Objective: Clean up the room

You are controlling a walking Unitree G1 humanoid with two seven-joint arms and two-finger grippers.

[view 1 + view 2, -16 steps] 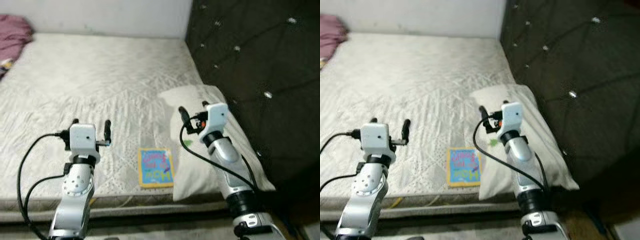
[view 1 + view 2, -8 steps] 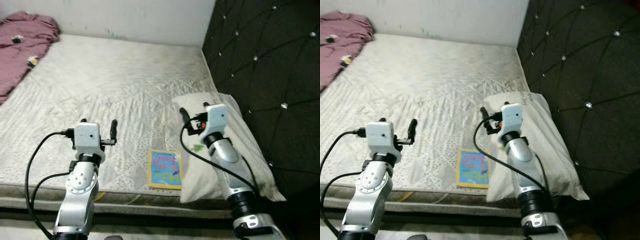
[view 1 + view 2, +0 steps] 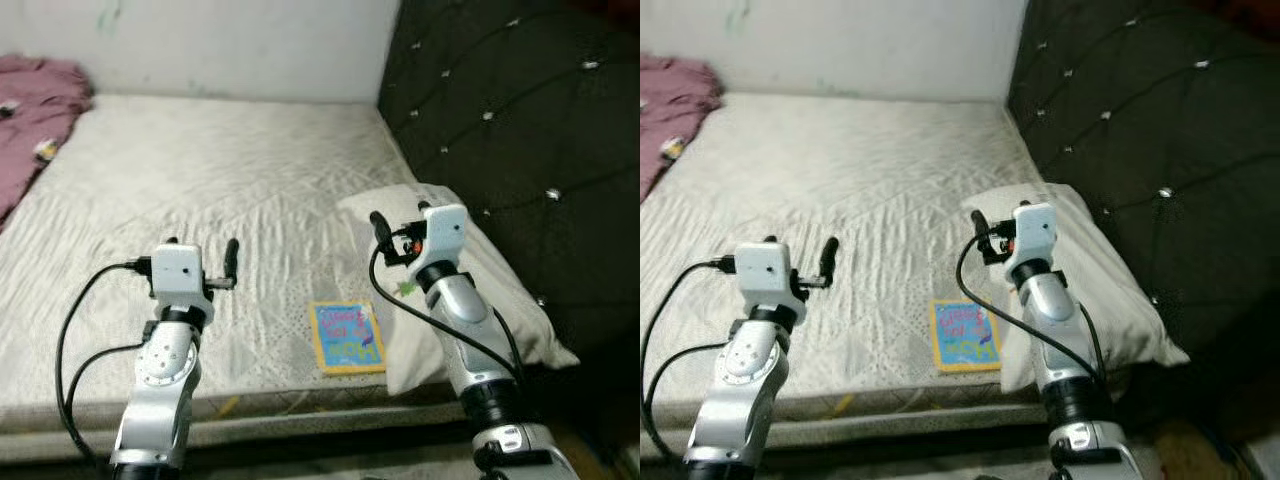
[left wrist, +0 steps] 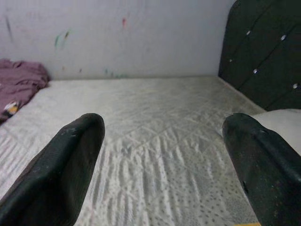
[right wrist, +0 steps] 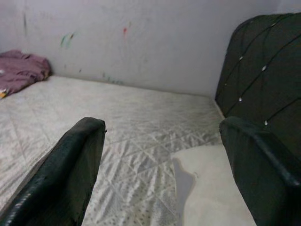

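At the far left a purple cloth (image 3: 35, 110) is bunched at the mattress's (image 3: 230, 180) far corner, well apart from both arms. The left gripper (image 3: 200, 262) is raised over the near part of the mattress, its fingers spread wide and empty. To its right, near the front edge, a small book (image 3: 347, 337) lies flat, just beside the pillow (image 3: 480, 290), its long axis running roughly away from the robot. The right gripper (image 3: 398, 225) hovers above the pillow's near end, fingers also wide and empty. The book sits between the two arms, below and ahead of the wrists, seemingly nearer the right one, which would have to drop down and inward.
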